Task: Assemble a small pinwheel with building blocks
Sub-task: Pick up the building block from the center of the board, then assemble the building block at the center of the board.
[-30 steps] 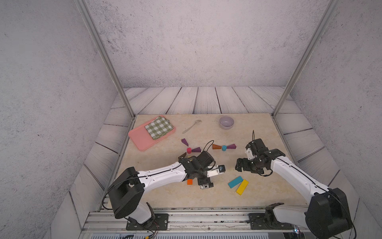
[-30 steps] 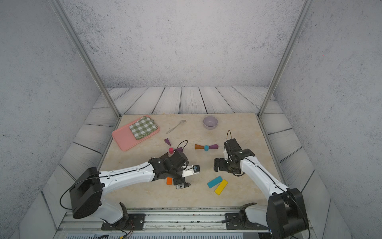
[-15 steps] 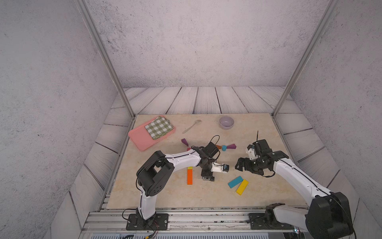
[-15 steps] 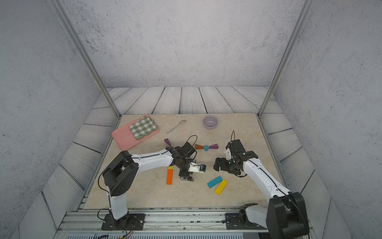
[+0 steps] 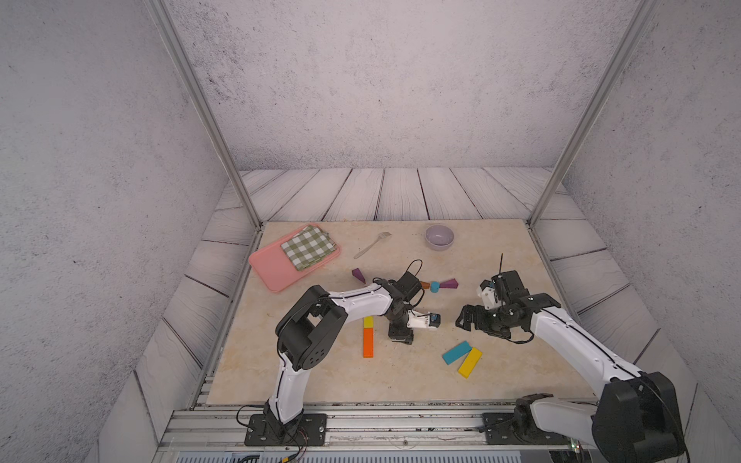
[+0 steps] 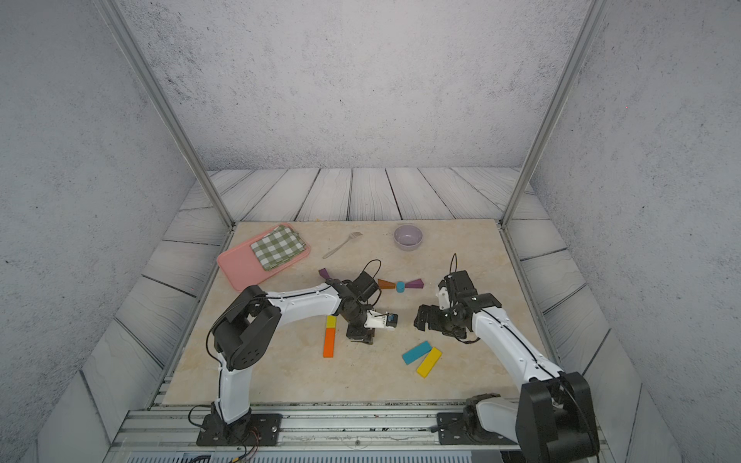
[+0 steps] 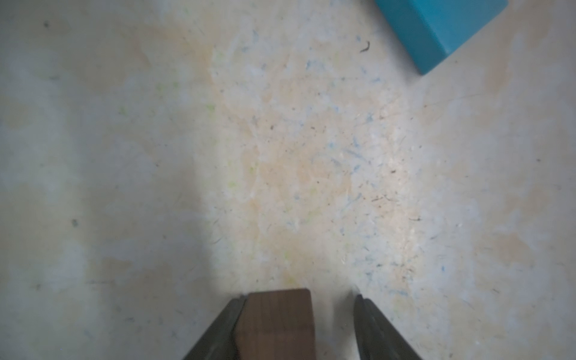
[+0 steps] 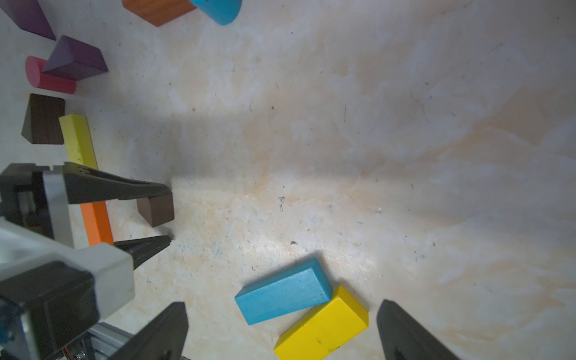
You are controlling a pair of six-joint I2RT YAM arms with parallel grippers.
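My left gripper (image 5: 399, 337) points down at the table's middle. Its jaws stand open around a brown wedge (image 7: 277, 321): one finger touches the wedge, and a gap stays on the other side. The right wrist view shows that same wedge (image 8: 156, 207). Beside it lie an orange bar (image 5: 368, 341) and a yellow bar (image 5: 368, 322), end to end. My right gripper (image 5: 465, 318) hovers open and empty to the right, above a blue bar (image 8: 282, 293) and a yellow bar (image 8: 324, 324). Further back, a blue cylinder (image 5: 434, 286) sits between an orange-brown wedge (image 5: 425, 285) and a purple wedge (image 5: 450, 284).
A pink cylinder (image 8: 46, 78), a purple wedge (image 8: 76, 60) and a dark brown wedge (image 8: 43, 120) lie under the left arm. At the back stand a pink tray (image 5: 272, 268) with a checked cloth (image 5: 308, 246), a fork (image 5: 373, 244) and a lilac bowl (image 5: 439, 236).
The left arm's elbow has risen and its shoulder has turned, uncovering the orange bar. Its jaws have narrowed around the brown wedge. The right arm has hardly moved.
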